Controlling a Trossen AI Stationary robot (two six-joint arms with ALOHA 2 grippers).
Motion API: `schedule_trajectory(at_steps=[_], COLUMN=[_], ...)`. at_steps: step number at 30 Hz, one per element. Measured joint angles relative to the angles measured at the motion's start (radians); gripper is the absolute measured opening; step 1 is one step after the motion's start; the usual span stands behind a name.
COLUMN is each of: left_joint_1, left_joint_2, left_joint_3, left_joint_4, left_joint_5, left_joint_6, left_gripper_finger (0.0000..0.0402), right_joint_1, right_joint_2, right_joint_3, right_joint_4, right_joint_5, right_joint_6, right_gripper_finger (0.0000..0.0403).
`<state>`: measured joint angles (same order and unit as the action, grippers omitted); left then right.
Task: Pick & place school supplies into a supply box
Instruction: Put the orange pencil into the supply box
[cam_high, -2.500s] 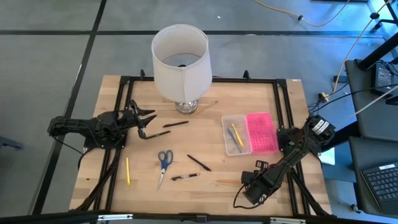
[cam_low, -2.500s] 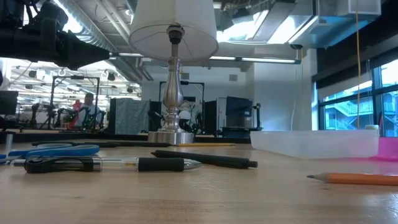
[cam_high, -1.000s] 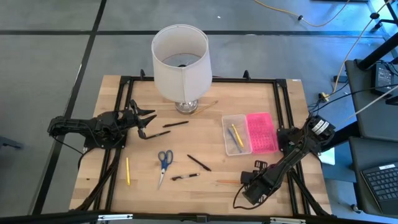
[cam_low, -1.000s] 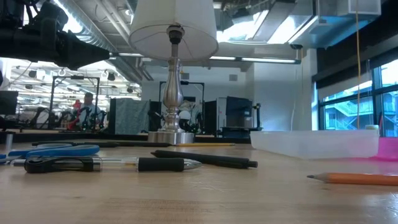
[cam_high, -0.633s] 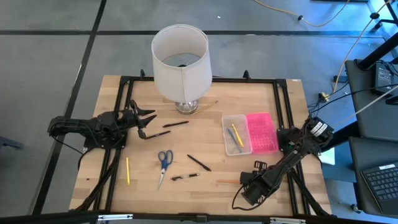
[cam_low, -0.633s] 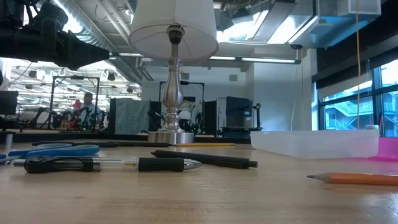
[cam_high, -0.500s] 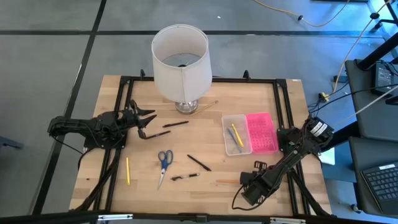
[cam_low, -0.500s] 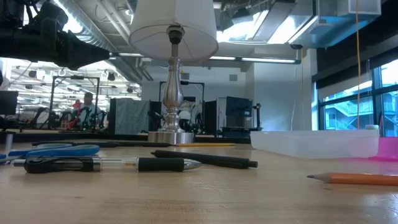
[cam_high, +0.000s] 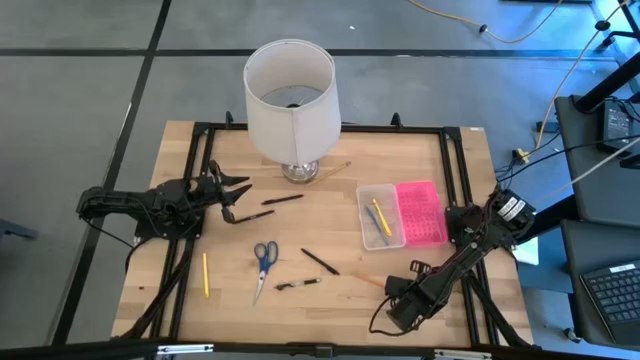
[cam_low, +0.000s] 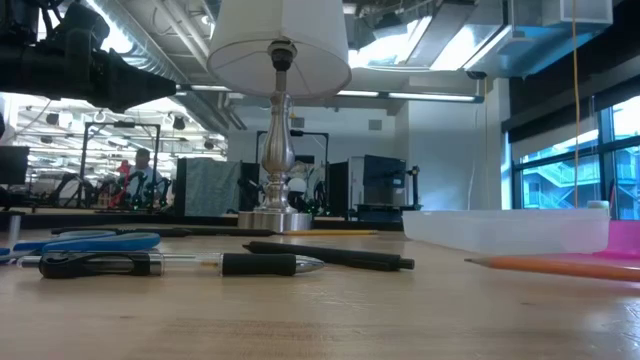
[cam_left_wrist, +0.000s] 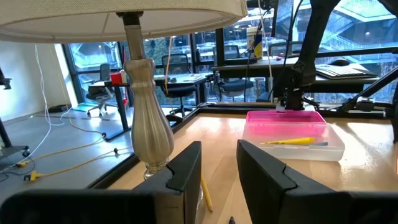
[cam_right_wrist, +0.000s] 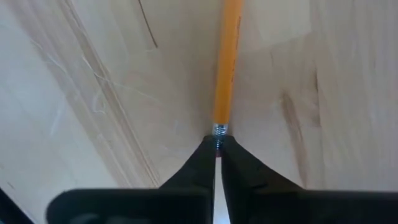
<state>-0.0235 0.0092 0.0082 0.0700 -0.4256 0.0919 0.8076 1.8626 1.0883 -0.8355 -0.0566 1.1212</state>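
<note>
An orange pencil (cam_high: 368, 282) lies slanted on the wooden table (cam_high: 330, 225) near its front right. My right gripper (cam_right_wrist: 217, 147) stands over the pencil's near end, pointing down, shut on it. The supply box, a clear tray (cam_high: 380, 217) with its pink lid (cam_high: 421, 212) beside it, holds a yellow pencil and a blue pen. Blue-handled scissors (cam_high: 264, 258), dark pens (cam_high: 320, 262) (cam_high: 298, 284) (cam_high: 283, 200) and a yellow pencil (cam_high: 206, 275) lie flat on the table. My left gripper (cam_high: 235, 195) waits open at the table's left. My right gripper pinches the orange pencil's blunt end at the metal ferrule (cam_right_wrist: 219, 129) between its two fingertips. The fingers come from above, pointing down, and whatever lies past the ferrule is hidden between them. The shaft (cam_right_wrist: 227, 62) runs away from the fingers, low over the table; whether it rests there I cannot tell.
A white lamp (cam_high: 291, 100) with a wide shade stands at the table's far middle, with a thin pencil (cam_high: 335, 170) by its base. A black frame (cam_high: 320, 128) runs round the table's edges. Bare wood lies between the loose supplies and the box.
My right gripper has shut on the orange pencil's blunt end and rolled a little. The pencil has swung about that end: it lay along the table's near edge, and now its tip points toward the table's far left.
</note>
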Motion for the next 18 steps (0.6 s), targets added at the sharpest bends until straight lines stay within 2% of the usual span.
schedule_trajectory(at_steps=[18], left_joint_1=[0.0], left_joint_2=[0.0], left_joint_3=[0.0], left_joint_4=[0.0], left_joint_5=[0.0], left_joint_6=[0.0], left_gripper_finger=[0.0098], right_joint_1=[0.001], right_joint_2=[0.004], right_joint_3=[0.11], right_joint_4=[-0.055], right_joint_5=[0.029], right_joint_6=[-0.003], right_gripper_finger=[0.0014])
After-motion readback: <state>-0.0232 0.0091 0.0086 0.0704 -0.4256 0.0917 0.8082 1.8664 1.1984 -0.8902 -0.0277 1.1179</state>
